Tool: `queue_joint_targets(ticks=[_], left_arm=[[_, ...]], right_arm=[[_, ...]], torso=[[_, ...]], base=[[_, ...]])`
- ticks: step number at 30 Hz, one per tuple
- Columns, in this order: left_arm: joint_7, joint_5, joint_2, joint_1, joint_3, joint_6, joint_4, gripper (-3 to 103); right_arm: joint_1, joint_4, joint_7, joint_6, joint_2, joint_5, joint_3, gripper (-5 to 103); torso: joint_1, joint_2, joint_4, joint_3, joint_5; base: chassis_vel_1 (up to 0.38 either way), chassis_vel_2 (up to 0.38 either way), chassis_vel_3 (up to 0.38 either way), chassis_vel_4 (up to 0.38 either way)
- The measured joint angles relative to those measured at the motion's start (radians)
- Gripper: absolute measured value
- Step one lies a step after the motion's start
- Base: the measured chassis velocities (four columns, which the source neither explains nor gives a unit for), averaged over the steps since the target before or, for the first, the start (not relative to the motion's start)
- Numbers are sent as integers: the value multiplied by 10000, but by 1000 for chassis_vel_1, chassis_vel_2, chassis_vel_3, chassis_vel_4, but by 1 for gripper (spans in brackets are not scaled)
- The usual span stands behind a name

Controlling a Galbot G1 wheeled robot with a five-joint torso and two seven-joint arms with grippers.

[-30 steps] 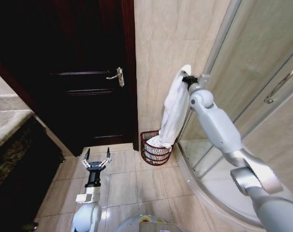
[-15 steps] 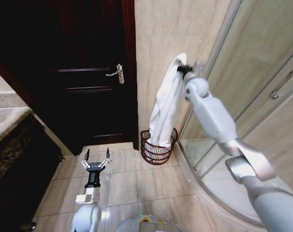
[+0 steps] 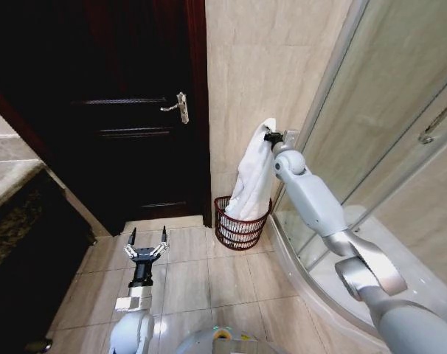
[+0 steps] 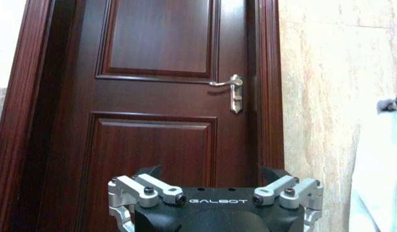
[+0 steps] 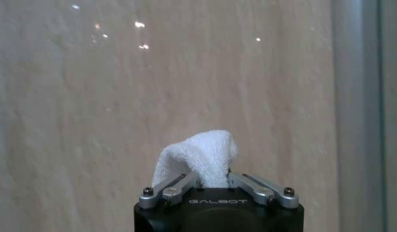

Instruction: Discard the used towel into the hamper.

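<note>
Bathroom corner: beige tiled wall (image 3: 238, 66), dark wooden door (image 3: 127, 110) with a metal handle (image 3: 178, 107), curved glass shower enclosure (image 3: 386, 110) on my right, tile floor (image 3: 201, 280) below. My right gripper (image 3: 268, 136) is up in front of the wall, clamped on the top of the white towel (image 3: 251, 181); in the right wrist view the fingers (image 5: 179, 186) pinch a bunched tuft of towel (image 5: 198, 157) between them. Towel hangs straight down from the gripper, its lower end sitting inside the hamper (image 3: 240, 228). Hamper stands on the floor against the wall, just beside the door frame and the shower base. Can't tell whether the towel reaches the hamper's bottom.

My left gripper (image 3: 147, 247) is low over the floor tiles, well apart from the hamper, pointing toward the door, fingers spread wide and holding nothing. Left wrist view has the same spread fingers (image 4: 146, 188) facing the door panels, with the towel's edge (image 4: 379, 159) at the side.
</note>
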Motion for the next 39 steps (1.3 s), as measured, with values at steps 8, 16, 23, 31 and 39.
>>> queue_joint_targets(ticks=[8, 16, 23, 31, 39], left_arm=[[-2, 58, 0, -16, 38, -40, 46, 100], [-3, 119, 0, 6, 73, -144, 50, 100], [11, 249, 0, 15, 142, -218, 119, 100], [11, 368, 0, 76, 171, -218, 101, 100], [11, 473, 0, 83, 231, -241, 111, 100]], right_arm=[[-430, -200, -133, 57, -122, -212, 368, 5], [-433, 331, -209, 57, -314, -37, 322, 5], [-551, 668, -492, 39, -355, -4, 231, 5], [-715, 776, -866, 57, -437, -97, 281, 5], [-663, 890, -1566, 299, -373, -163, 221, 5]], torso=[[-142, -338, -1, -193, 0], [-239, -558, 1, -319, 0], [-260, -605, 3, -348, -1], [-376, -873, 4, -497, 1], [-544, -1251, 4, -703, 0]], base=[[0, 0, 0, 0], [0, 0, 0, 0], [0, 0, 0, 0], [0, 0, 0, 0], [0, 0, 0, 0]])
